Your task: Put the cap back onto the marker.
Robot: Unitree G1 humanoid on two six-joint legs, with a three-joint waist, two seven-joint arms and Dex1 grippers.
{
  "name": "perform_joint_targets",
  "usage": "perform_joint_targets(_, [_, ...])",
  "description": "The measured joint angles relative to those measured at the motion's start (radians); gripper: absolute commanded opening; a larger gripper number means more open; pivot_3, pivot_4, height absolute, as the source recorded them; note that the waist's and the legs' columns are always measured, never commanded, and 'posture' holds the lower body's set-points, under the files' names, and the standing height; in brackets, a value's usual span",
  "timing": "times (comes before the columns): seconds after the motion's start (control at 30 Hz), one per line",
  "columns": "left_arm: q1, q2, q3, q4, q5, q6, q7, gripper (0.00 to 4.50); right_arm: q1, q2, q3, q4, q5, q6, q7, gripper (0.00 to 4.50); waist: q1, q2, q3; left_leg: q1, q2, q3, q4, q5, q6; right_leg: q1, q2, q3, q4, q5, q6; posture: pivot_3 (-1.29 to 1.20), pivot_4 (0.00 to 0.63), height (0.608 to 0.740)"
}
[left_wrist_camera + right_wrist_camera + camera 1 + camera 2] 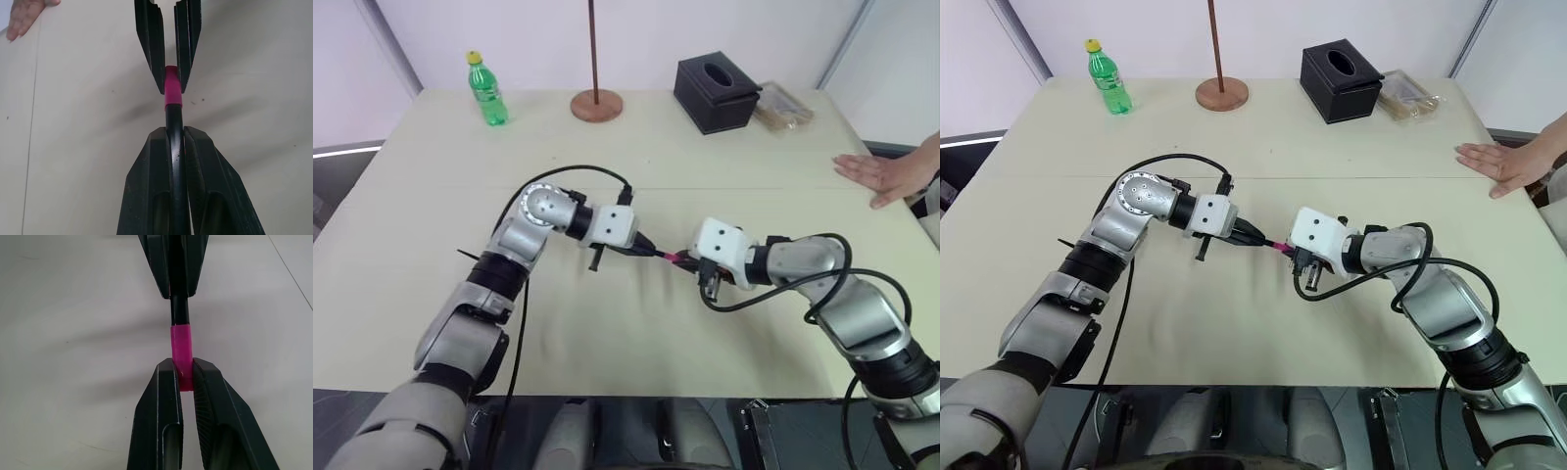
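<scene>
Over the middle of the table my two grippers meet tip to tip. My left gripper (177,133) is shut on the black marker (174,122), which sticks out past its fingertips. My right gripper (183,367) is shut on the bright pink cap (180,342). The cap sits over the marker's (179,311) end, in line with it, and the marker's tip is hidden inside. In the head views the cap (671,258) shows as a small pink spot between the left gripper (651,252) and the right gripper (685,261), above the tabletop.
A green bottle (486,90) stands at the back left. Along the back are also a round wooden stand base (597,104), a black tissue box (716,94) and a clear packet (781,106). A person's hand (886,176) rests flat on the beige table (607,333) at the right edge.
</scene>
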Motion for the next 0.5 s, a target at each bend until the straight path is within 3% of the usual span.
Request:
perform_joint_targets(0.33, [-0.001,0.001,0.0,0.001,0.0,0.0,-0.015,0.0,0.0,0.0,0.008,-0.007,-0.004,0.006,0.001,0.01,0.0,0.0,0.0,0.0,0.0,0.0,0.0,0.0,0.0,0.0,0.0,0.0,0.0,0.0,0.0,0.0,0.15,0.74])
perform_joint_targets(0.5, [0.0,-0.013,-0.014,0.0,0.002,0.004,-0.015,0.0,-0.013,0.008,0.007,-0.062,0.006,-0.004,0.002,2.29,0.0,0.0,0.0,0.0,0.0,0.0,0.0,0.0,0.0,0.0,0.0,0.0,0.0,0.0,0.0,0.0,0.15,0.74])
